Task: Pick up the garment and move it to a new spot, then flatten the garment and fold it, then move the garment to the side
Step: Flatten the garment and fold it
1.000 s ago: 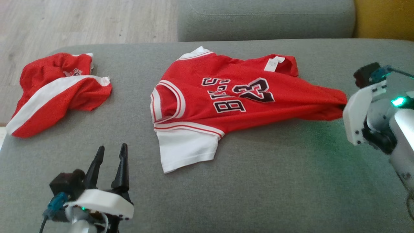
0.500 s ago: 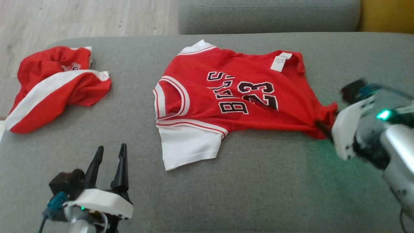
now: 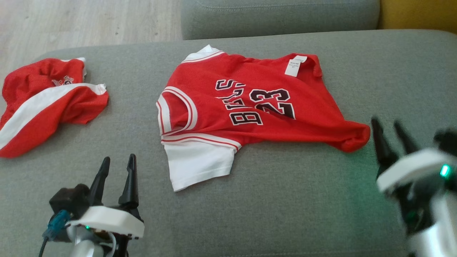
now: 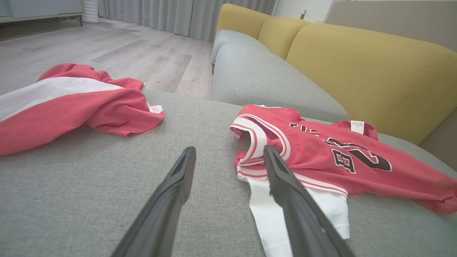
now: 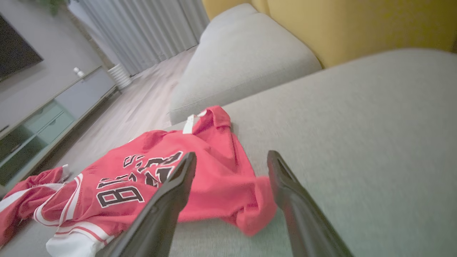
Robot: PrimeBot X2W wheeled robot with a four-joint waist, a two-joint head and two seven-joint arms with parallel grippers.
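Note:
A red jersey [image 3: 250, 107] with black "23" lettering and a white sleeve lies spread but wrinkled in the middle of the grey sofa seat [image 3: 303, 200]; it also shows as the jersey [image 4: 321, 157] and jersey [image 5: 185, 178] in the wrist views. My right gripper [image 3: 389, 125] stands open just right of the jersey's bunched hem corner, holding nothing; its fingers [image 5: 171, 200] frame that corner. My left gripper [image 3: 117, 162] rests open at the lower left, apart from the white sleeve, its fingers [image 4: 285, 189] bare.
A second red and white garment [image 3: 46, 103] lies crumpled at the seat's left end. Beyond the seat are another grey cushion [image 3: 278, 14], yellow backrests [image 4: 357, 60] and wooden floor [image 3: 71, 25].
My right gripper has let go of the jersey's hem corner, opened and drawn back toward the lower right. The jersey has settled on the seat. The head camera shifted slightly.

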